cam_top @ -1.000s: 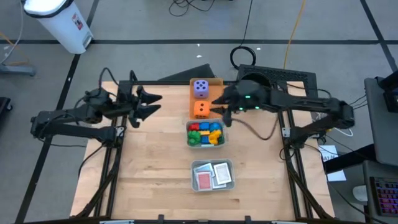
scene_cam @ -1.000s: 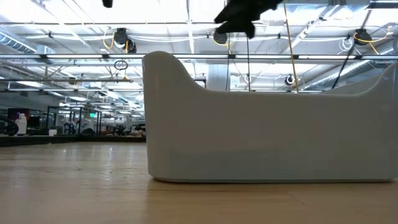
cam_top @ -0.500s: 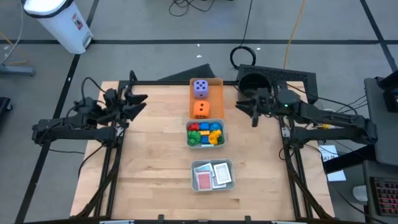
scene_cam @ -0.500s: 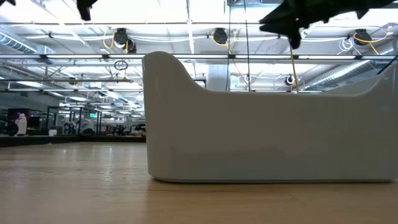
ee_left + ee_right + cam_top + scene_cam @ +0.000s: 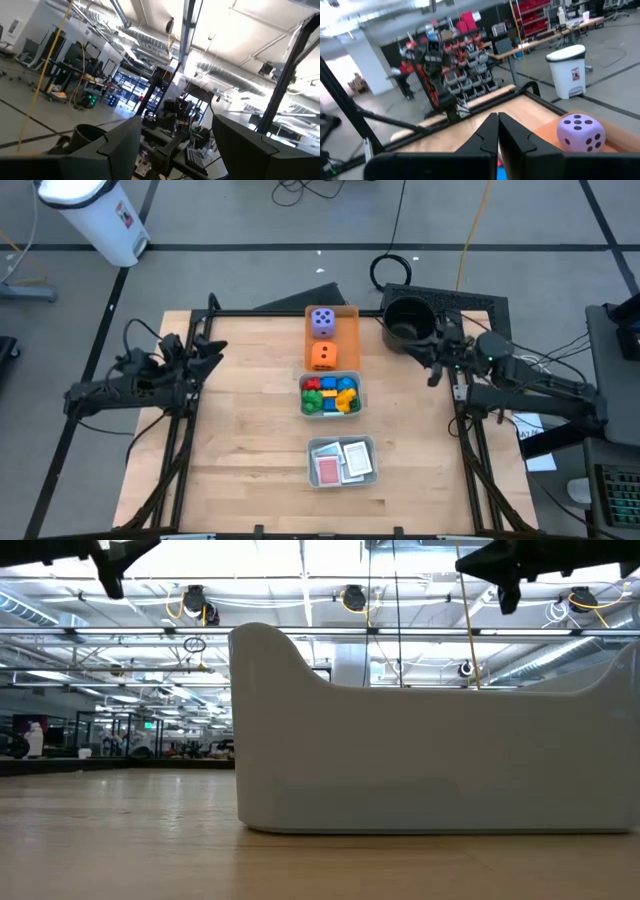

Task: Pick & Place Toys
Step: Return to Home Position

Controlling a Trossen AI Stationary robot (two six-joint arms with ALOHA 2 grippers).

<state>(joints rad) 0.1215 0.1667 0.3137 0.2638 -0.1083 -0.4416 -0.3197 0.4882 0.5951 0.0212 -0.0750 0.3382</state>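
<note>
Since every toy in sight already lies in a tray, how each would handle can only be judged from its looks. The purple die (image 5: 322, 321) and the orange die (image 5: 322, 355) sit one above the other on the flat orange tray (image 5: 348, 330) at the upper centre of the high view. Both are rounded cubes with dark dots. They look light and probably soft, so a hold across two opposite flat faces should suit them.

Just below, the upper grey tray (image 5: 301, 408) holds a heap of red, green, blue and yellow bricks (image 5: 330, 394). These look small, hard and smooth, and are likely to slip unless pinched across parallel sides. Lower still, the second grey tray (image 5: 310, 448) holds the cards (image 5: 342, 462), one reddish and the others paler. Thin and flat as they are, an edge seems the best place to take them.

The left gripper (image 5: 208, 352) hangs over the left edge of the table (image 5: 250, 440), left of the dice. Its fingers (image 5: 125, 145) are spread wide with nothing between them. The right gripper (image 5: 432, 360) hangs at the table's right edge, just below a dark round pot (image 5: 405, 320). Its fingers (image 5: 487, 137) are pressed together and hold nothing. Both grippers are well apart from the toys.
</note>
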